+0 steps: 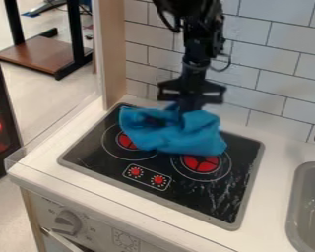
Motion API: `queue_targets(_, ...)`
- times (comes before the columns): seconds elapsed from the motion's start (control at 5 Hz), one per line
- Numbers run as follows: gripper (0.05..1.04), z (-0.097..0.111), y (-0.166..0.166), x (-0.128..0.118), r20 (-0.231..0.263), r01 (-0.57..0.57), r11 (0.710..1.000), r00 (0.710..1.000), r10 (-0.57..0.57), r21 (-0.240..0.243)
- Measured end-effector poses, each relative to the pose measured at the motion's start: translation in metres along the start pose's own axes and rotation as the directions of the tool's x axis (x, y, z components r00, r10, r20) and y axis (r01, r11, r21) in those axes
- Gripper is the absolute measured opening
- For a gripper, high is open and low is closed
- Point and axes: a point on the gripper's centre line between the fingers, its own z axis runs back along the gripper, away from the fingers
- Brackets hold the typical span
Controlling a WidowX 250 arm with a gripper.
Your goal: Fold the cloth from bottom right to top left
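Nearest the camera, across the lower left of the frame, the oven front is set with a grey knob. Above it, the blue cloth is seen bunched over the upper part of the black stove, with the left burner and the right burner each partly covered. The gripper is placed at the cloth's upper edge, just above the centre of the frame; whether it is clamped on fabric or apart cannot be told, since its lower end is lost against the folds. If several layers have been pinched at once, the whole cloth could be dragged to the upper left rather than folded. A thin pinch could slip, with the lower-right corner left short. Were the gripper lowered too far, the folds could be crumpled against the glass.
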Motion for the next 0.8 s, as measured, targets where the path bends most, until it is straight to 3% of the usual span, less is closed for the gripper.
queue_targets(0.2, 0.055, -0.0129, -0.0062, 0.0085, 0.000, -0.018, 1.000, 1.000, 0.018, 0.005)
queue_targets(0.4, 0.078, -0.0205, -0.0039, 0.0167, 0.011, -0.028, 0.999, 1.000, 0.027, 0.043)
queue_targets(0.6, 0.183, -0.0204, -0.0037, 0.0179, 0.021, -0.031, 0.998, 0.999, 0.030, 0.047)
queue_targets(0.8, 0.399, -0.0211, -0.0034, 0.0167, 0.015, -0.035, 0.998, 0.999, 0.034, 0.044)
